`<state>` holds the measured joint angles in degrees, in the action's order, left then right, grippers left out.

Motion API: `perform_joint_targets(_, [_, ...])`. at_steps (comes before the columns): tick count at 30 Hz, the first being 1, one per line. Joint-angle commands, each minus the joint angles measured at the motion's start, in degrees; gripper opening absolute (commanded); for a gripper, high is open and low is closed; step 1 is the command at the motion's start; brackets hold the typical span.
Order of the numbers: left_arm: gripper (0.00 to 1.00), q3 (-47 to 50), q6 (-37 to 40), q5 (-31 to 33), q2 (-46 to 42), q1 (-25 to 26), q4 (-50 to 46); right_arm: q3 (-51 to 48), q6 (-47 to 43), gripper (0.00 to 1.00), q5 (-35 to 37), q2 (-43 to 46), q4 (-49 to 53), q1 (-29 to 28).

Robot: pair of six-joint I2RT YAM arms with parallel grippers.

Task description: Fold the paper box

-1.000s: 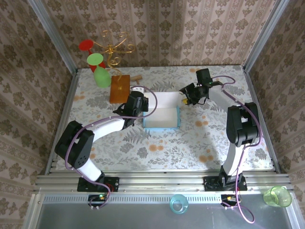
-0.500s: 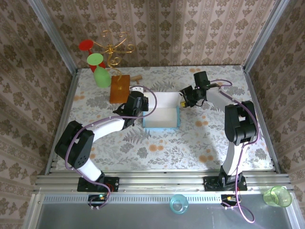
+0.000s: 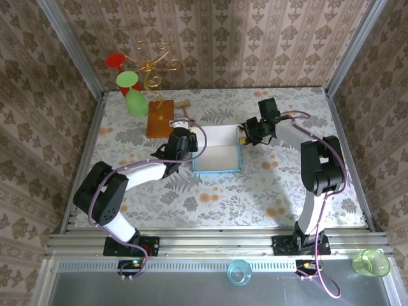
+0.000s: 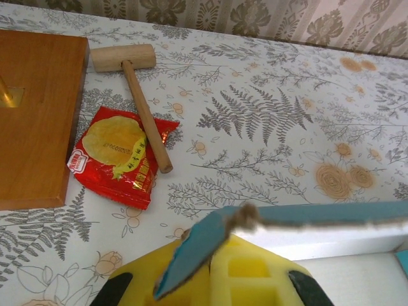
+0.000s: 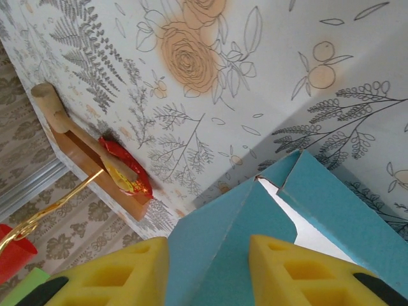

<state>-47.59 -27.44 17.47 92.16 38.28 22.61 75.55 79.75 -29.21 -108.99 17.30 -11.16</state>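
Inspecting centre of desk [image 3: 287,191]: found paper box [image 3: 215,155] standing as a shallow tray, light blue outside, white inside, open side up. Noted its left wall flap pinched in left gripper [image 4: 213,262], jaws clenched on the blue cardboard, with a frayed corner just above yellow fingers [image 4: 255,277]. Noted right gripper [image 5: 207,266] at far right corner of box, jaws parted astride folded blue panels, white inner face visible through a slit. Could not tell whether pads press the cardboard.

Recorded at far left, beyond box: orange-brown wooden board [image 3: 159,118]. Found wooden mallet [image 4: 131,83] and red snack packet [image 4: 118,156] just beside it, mallet handle lying across packet edge. Recorded gold stand [image 3: 152,64] set in board, bearing red glass [image 3: 115,61] and green glasses [image 3: 135,102]. Logged blue cup [image 3: 239,273] and green cup [image 3: 371,262] on near ledge, well apart from box.
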Motion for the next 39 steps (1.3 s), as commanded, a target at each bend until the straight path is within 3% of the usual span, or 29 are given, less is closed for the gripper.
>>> perform_joint_targets(1, [0.0, 1.6, -2.1, -2.0, -1.4, 0.6, 4.5, -1.2, 0.8, 0.37, -1.7, 1.5, -0.8, -0.6])
perform_joint_targets(27, [0.0, 13.4, -3.8, -6.3, -2.8, 2.8, 20.6, -8.5, -5.5, 0.3, -1.2, 3.4, -6.7, -0.6])
perform_joint_targets(39, [0.01, 17.3, -5.4, -6.9, -3.8, 4.3, 22.1, -11.4, -7.8, 0.26, -1.2, 4.5, -10.2, -0.7])
